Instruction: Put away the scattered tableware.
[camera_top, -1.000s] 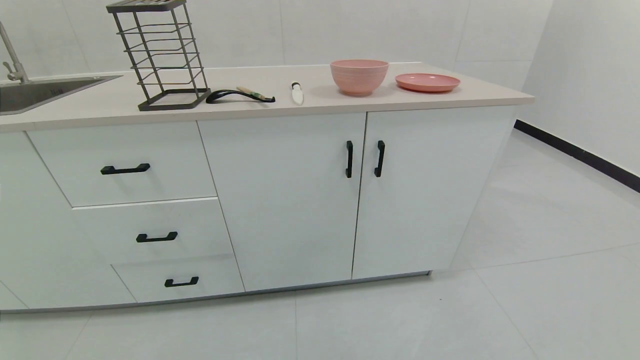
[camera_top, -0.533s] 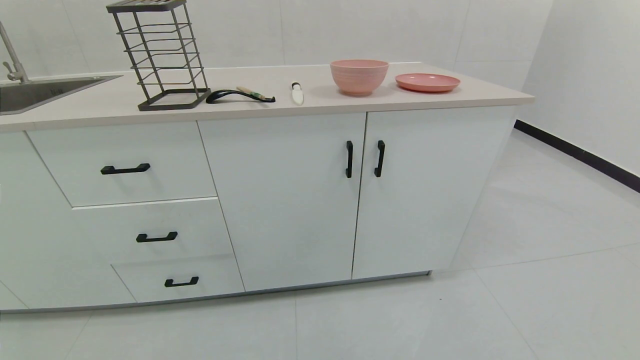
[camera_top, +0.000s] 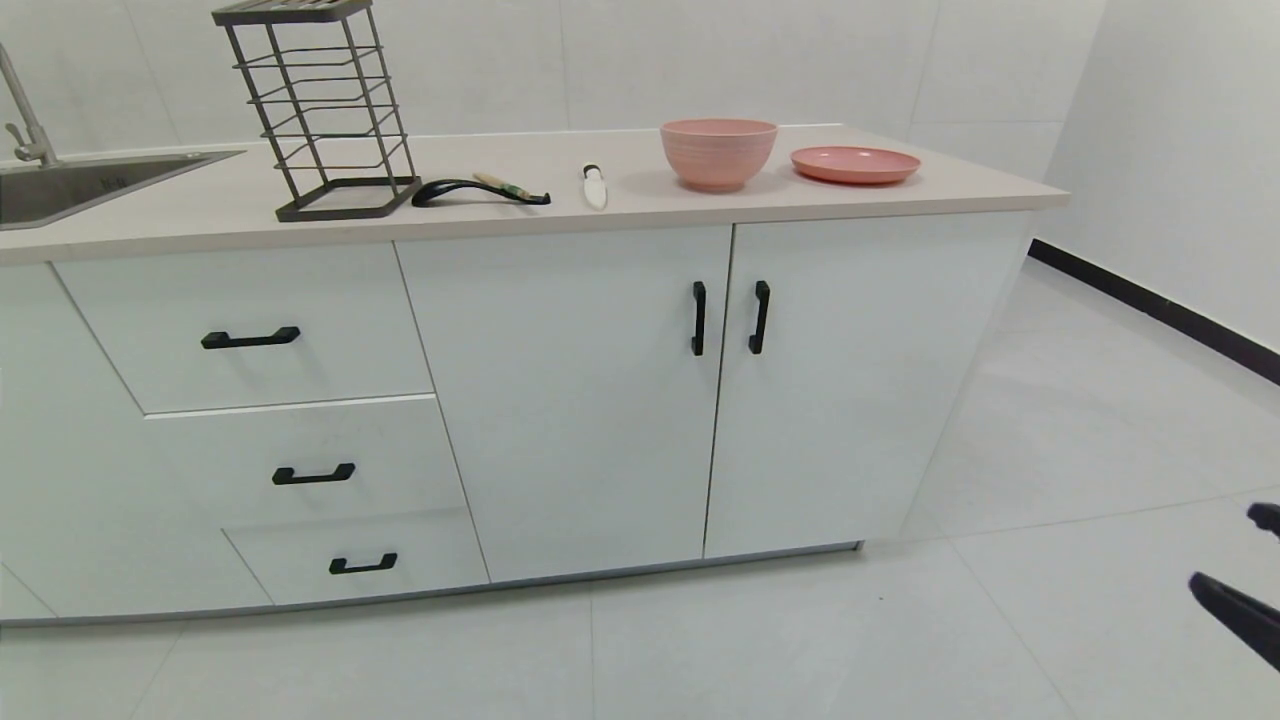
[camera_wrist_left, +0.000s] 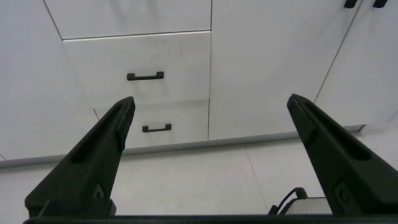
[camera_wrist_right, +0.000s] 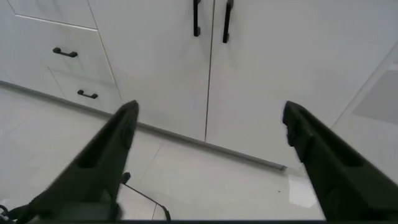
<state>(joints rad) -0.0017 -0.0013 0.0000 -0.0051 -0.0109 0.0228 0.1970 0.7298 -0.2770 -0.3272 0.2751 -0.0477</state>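
Note:
On the countertop (camera_top: 220, 215) lie a pink bowl (camera_top: 718, 152), a pink plate (camera_top: 855, 164), a white-sheathed utensil (camera_top: 594, 186), a black spoon (camera_top: 470, 190) and a wooden-handled utensil (camera_top: 500, 184) across it. A dark wire rack (camera_top: 318, 110) stands left of them. My right gripper (camera_top: 1222, 547) hangs low at the right edge, far below the counter. It is open (camera_wrist_right: 211, 109) and faces the two cabinet doors (camera_wrist_right: 267, 74). My left gripper (camera_wrist_left: 211, 102) is open and empty, low before the drawers (camera_wrist_left: 143, 62).
A steel sink (camera_top: 90, 185) with a faucet (camera_top: 25, 110) is set into the counter's left end. Three drawers (camera_top: 250, 338) with black handles sit under the rack, and double doors (camera_top: 730, 318) under the bowl. Open tiled floor (camera_top: 1100, 420) lies to the right.
The tips of my right gripper have come into the head view at the lower right edge. Nothing on the counter has moved.

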